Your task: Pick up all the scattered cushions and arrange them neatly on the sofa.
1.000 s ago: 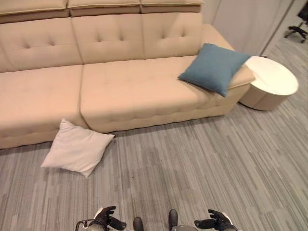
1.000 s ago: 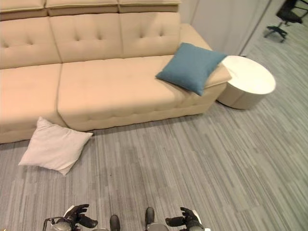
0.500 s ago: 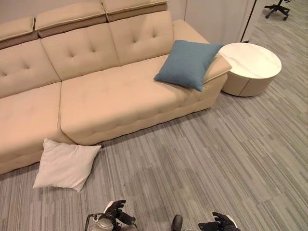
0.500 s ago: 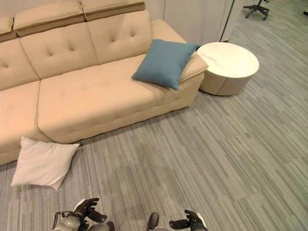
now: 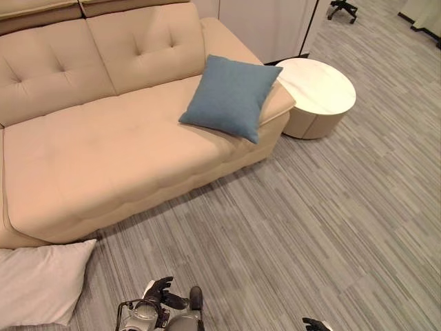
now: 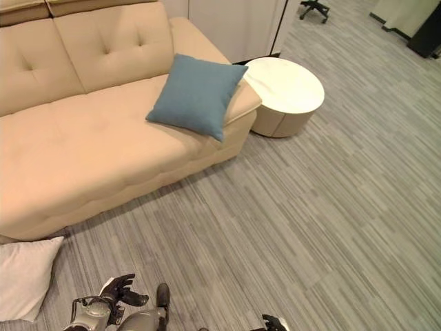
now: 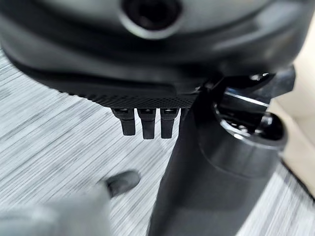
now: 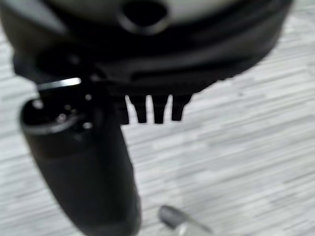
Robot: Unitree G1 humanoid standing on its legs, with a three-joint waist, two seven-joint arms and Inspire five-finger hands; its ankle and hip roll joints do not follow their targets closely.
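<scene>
I see the white cushion (image 5: pixel 38 283) lying flat on the grey striped floor (image 5: pixel 331 221), just beside the sofa's front base at my lower left, one corner pointing toward the open floor. It looks soft and plump, surely light, with a matte woven cover — I judge it will sag and fold if taken by one corner, so I would pinch a thick fold of cloth along an edge, or clasp it between both hands across the middle. The blue cushion (image 5: pixel 231 96) already rests on the sofa (image 5: pixel 103 152), tilted against the low armrest at the right end; it is square, with the same limp fabric look. The sofa is beige, padded and button-tufted, its seat broad and bare. Just past the armrest stands a low round white table (image 5: pixel 318 88) with a smooth top.

My left hand (image 5: pixel 162 295) hangs low near my body, fingers loosely spread and holding nothing. Of my right hand (image 5: pixel 313 324) a dark tip peeks in at the bottom edge; its wrist view shows straight fingertips over bare floor, grasping nothing.
</scene>
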